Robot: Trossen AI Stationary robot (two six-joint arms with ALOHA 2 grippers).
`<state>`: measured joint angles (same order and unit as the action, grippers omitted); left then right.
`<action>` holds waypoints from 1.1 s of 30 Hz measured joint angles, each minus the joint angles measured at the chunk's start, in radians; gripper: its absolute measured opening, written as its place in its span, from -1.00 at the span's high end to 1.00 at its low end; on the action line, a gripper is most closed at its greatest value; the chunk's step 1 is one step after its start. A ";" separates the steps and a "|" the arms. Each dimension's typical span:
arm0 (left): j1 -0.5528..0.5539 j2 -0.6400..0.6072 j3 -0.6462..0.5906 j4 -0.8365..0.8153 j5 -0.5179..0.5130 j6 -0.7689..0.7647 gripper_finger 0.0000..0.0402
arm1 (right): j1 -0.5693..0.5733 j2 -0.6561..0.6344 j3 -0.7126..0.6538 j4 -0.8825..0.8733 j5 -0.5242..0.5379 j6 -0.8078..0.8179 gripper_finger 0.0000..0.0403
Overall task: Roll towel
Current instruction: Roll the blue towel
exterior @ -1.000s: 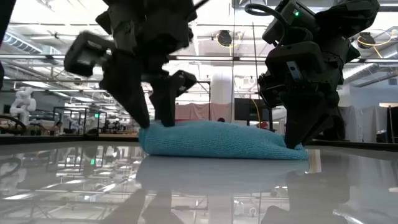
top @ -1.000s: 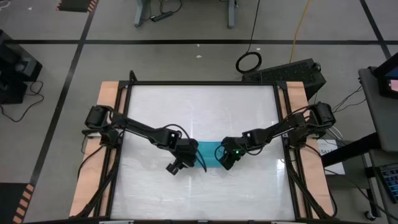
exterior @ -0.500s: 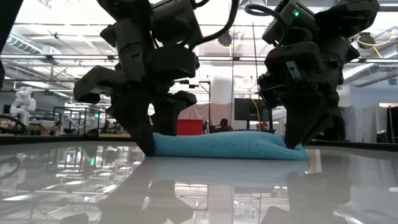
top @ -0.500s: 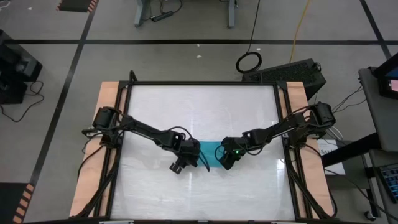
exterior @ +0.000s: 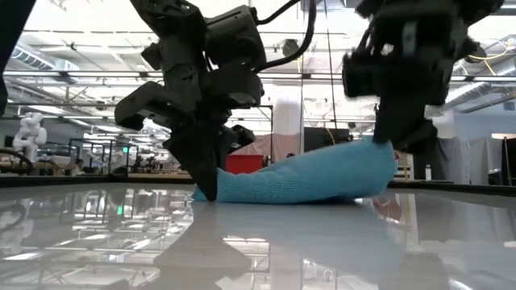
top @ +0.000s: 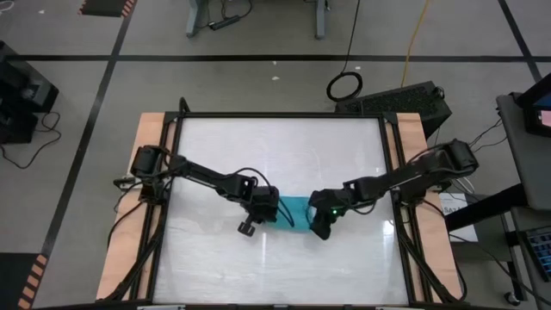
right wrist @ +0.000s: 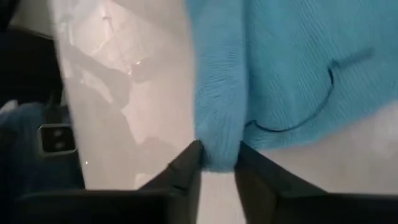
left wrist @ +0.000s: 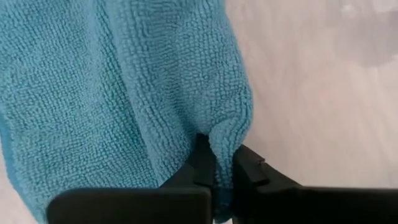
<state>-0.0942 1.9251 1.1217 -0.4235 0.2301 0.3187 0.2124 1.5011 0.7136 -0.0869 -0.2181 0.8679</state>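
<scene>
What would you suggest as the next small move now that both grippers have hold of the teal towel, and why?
Probably lift the left gripper to match the right gripper. Both pinch an edge of the towel, but the low view shows the right end raised while the left end sits on the table, so the cloth hangs tilted.

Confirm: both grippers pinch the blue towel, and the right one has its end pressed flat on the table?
Not quite. Both grippers do pinch the towel, but the right gripper holds its end lifted off the table, as the low view shows. The end held by the left gripper stays down at the tabletop.
</scene>
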 joint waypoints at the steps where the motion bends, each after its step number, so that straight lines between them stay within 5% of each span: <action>1: 0.005 0.000 0.000 0.000 0.016 -0.001 0.93 | 0.011 -0.023 0.000 -0.003 0.018 -0.028 0.53; 11: 0.044 0.002 -0.002 -0.002 0.168 -0.026 0.93 | 0.172 -0.136 0.000 -0.080 0.250 -0.230 -0.15; 18: 0.071 0.004 -0.004 -0.009 0.249 -0.026 0.93 | 0.302 -0.087 0.002 0.046 0.471 -0.583 -0.12; 33: 0.097 0.005 -0.005 -0.013 0.305 -0.027 0.91 | 0.288 0.084 0.002 0.104 0.610 -0.758 0.05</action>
<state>0.0029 1.9305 1.1168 -0.4362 0.5348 0.2920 0.5002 1.5850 0.7155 0.0176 0.3921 0.1100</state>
